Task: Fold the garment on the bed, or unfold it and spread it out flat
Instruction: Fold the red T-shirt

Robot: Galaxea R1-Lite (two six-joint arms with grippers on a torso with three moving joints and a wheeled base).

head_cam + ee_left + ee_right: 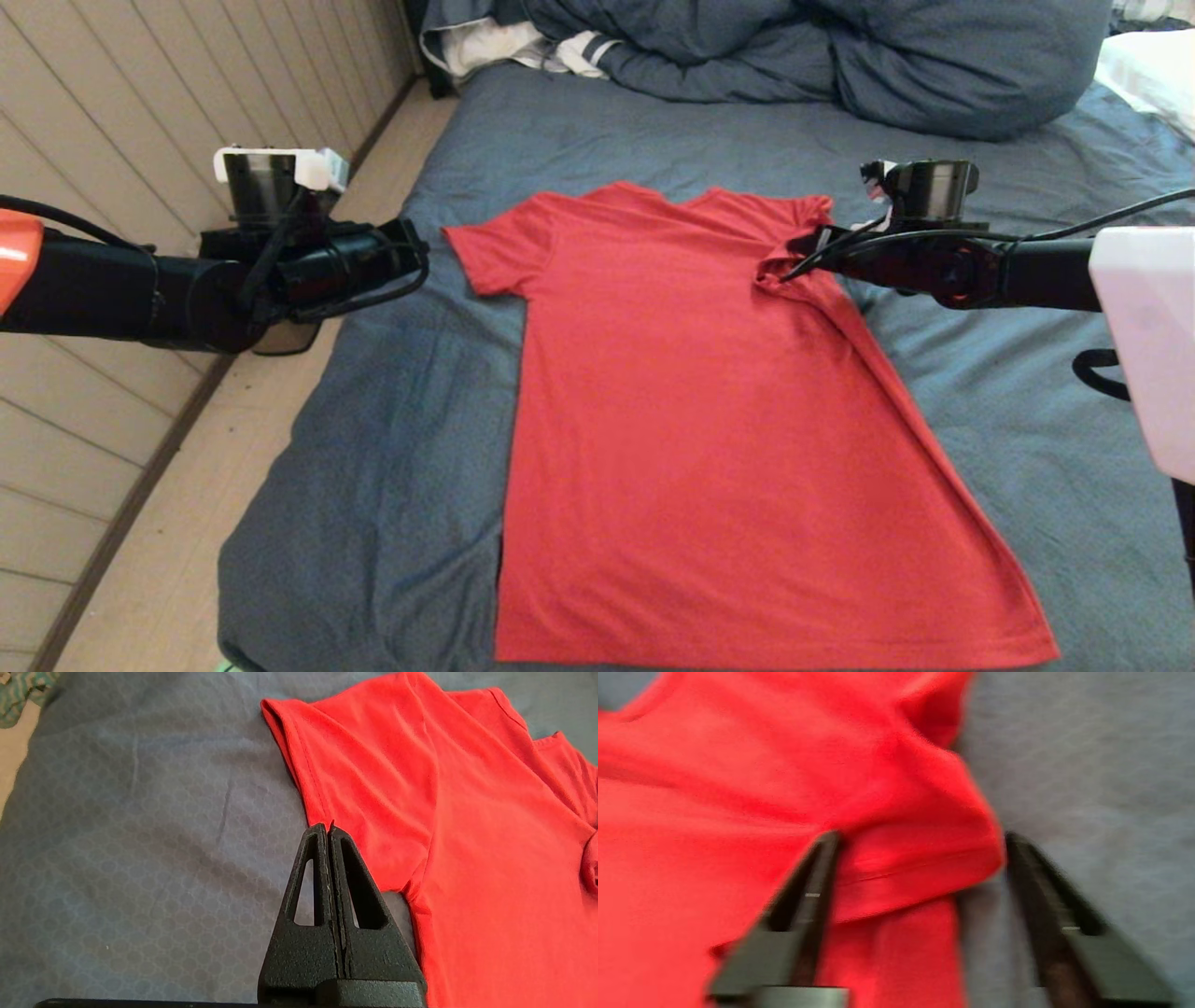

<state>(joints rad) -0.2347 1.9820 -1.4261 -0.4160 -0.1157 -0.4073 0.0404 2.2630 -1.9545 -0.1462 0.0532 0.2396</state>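
The garment [691, 420], a red T-shirt, lies plain side up on the bed [392, 420], collar toward the far end. Its left sleeve [485, 252] lies flat. The right sleeve [794, 266] is bunched and folded over the body. My right gripper [794, 257] is low over that bunch. It is open [922, 842], with the sleeve's hemmed fold [915, 863] between its fingers. My left gripper [411, 261] hovers beside the left sleeve. It is shut [327, 828] and empty, its tips just above the sleeve's edge [308, 793].
A bunched dark-blue duvet [794, 56] and a white striped cloth [523, 47] lie across the bed's far end. A white pillow [1153, 65] sits at the far right. Wooden floor [187, 485] and a panelled wall run along the bed's left edge.
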